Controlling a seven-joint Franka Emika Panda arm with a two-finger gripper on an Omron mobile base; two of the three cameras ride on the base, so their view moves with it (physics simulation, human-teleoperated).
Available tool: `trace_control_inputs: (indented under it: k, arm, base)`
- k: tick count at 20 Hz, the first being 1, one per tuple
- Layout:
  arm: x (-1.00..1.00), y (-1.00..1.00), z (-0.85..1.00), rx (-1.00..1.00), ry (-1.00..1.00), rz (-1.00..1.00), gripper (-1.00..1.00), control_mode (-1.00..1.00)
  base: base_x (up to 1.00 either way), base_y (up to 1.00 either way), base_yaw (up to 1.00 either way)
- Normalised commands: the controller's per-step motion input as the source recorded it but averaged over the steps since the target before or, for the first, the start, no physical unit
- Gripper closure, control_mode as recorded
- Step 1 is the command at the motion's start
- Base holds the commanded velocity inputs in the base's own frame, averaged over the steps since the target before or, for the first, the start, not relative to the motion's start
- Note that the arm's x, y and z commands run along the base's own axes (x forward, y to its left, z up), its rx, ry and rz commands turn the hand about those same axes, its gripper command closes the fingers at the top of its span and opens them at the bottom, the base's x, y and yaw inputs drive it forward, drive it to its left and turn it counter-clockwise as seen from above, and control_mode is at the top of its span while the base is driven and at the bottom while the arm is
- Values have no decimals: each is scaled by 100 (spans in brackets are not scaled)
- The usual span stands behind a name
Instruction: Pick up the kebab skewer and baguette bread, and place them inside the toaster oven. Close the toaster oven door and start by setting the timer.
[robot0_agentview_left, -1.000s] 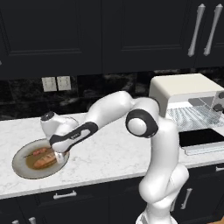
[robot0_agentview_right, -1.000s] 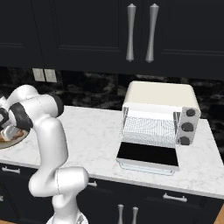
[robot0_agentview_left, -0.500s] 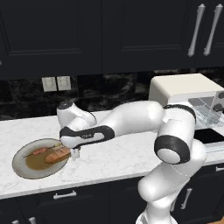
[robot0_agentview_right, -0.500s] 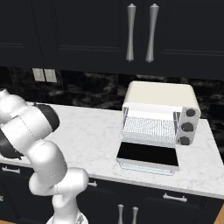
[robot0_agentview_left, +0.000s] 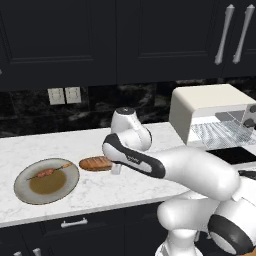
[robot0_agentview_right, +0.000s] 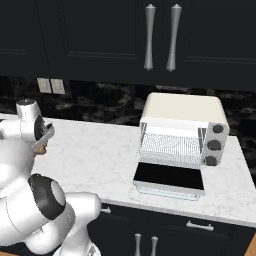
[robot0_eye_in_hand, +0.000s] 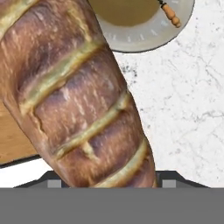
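My gripper (robot0_agentview_left: 112, 165) is shut on the baguette bread (robot0_agentview_left: 95, 163), a golden-brown loaf held just over the counter, right of the plate (robot0_agentview_left: 22, 187). In the hand view the baguette bread (robot0_eye_in_hand: 83, 100) looms large and close, its scored crust running down between the jaws. The kebab skewer (robot0_agentview_left: 48, 173) lies on the plate, and its tip (robot0_eye_in_hand: 169, 13) shows over the plate rim (robot0_eye_in_hand: 144, 37). The cream-white toaster oven (robot0_agentview_left: 210, 107) stands at the right, its door (robot0_agentview_right: 170, 176) folded down flat and its wire rack (robot0_agentview_right: 170, 147) exposed.
Dark knobs (robot0_agentview_right: 215, 145) sit on the toaster oven's right side. White marble counter (robot0_agentview_right: 100, 155) stretches between the plate and the oven. Dark wall cabinets (robot0_agentview_left: 150, 40) hang above, and outlets (robot0_agentview_left: 65, 95) sit on the backsplash.
The arm has swung right from the plate, carrying the baguette off it to just beside its right rim. The skewer stays on the plate.
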Motion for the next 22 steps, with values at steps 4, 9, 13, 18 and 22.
trace_control_inputs:
  k: [4, 9, 13, 18, 22]
  arm:
    - [-4, -100, 32, 7, 0, -43, 100, -100]
    - [0, -100, 9, 0, 1, -48, 100, -100]
    - [0, -100, 2, 0, 2, -44, 100, -100]
    - [0, -100, 16, 2, 4, -39, 100, -100]
    - [0, -100, 22, 6, 6, -28, 100, -100]
  base:
    - [0, 0, 0]
    - [0, 0, 0]
    - [0, 0, 0]
    - [0, 0, 0]
    - [0, 0, 0]
